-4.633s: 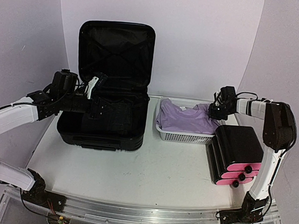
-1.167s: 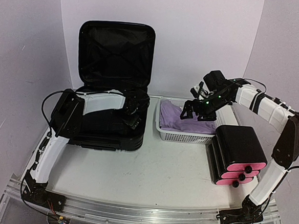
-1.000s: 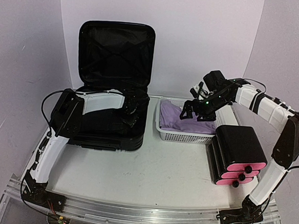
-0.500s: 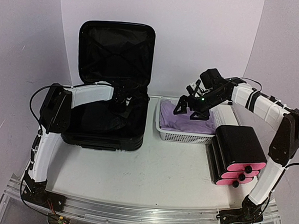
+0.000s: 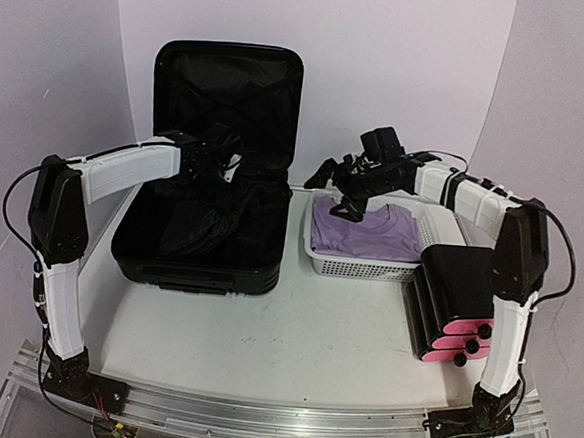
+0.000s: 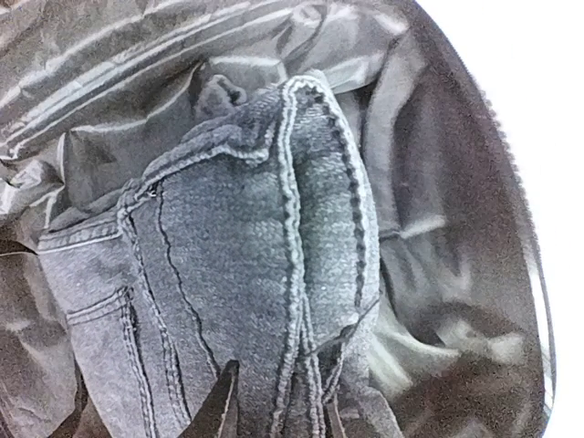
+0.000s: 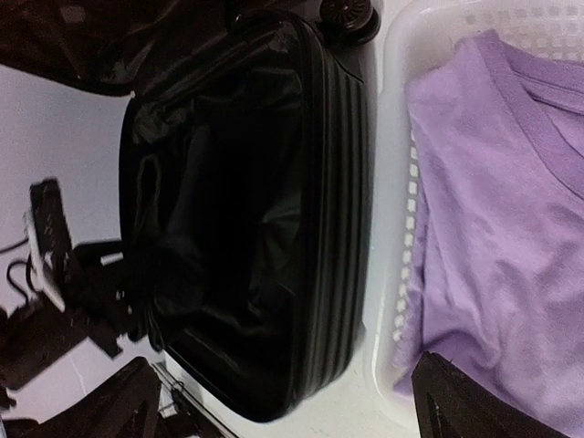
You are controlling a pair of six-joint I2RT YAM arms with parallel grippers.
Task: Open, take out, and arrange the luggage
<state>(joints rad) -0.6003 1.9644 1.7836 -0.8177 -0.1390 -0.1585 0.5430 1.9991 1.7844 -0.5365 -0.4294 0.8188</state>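
The left gripper pinches jeans over the open luggage; the right gripper gapes empty.
The jeans hang lengthwise below the narrowed left jaws, the luggage shell directly beneath. The right gripper, spread wide, has the luggage to its left and the white basket under it; the left arm is nearer.

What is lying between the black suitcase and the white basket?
Nothing; just a narrow bare strip of table separates the luggage from the basket, seen in the top view.
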